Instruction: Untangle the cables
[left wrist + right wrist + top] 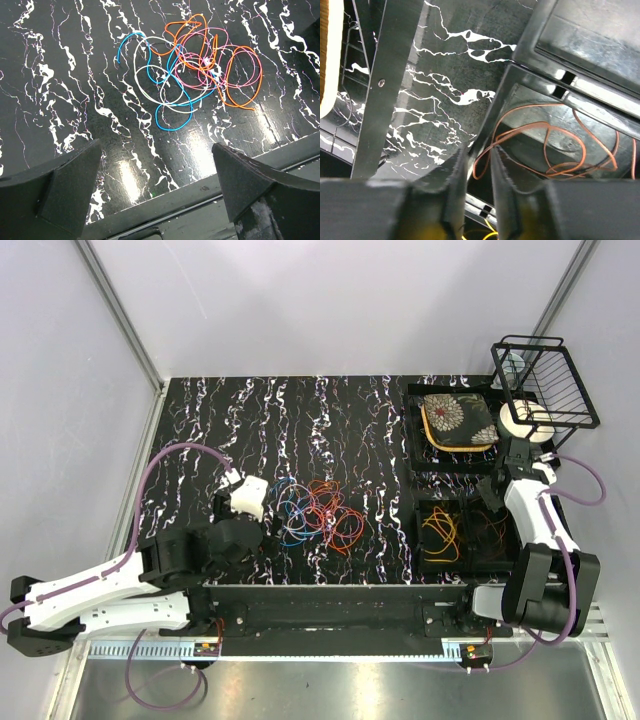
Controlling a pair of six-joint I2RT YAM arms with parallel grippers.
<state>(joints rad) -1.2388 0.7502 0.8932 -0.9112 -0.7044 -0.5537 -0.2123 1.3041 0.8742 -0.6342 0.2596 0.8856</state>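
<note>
Tangled cables (pixel 320 508), long axis left-right

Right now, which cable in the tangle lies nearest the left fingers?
The blue cable: its loop reaches closest to the left fingers; orange, pink and white lie farther off.

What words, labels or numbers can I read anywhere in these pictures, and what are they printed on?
No readable text in any view.
The marbled table, floral pad, wire rack and black trays show only patterns or plain surfaces.
The orange spots by the arm bases are too small to tell whether they are labels.
</note>
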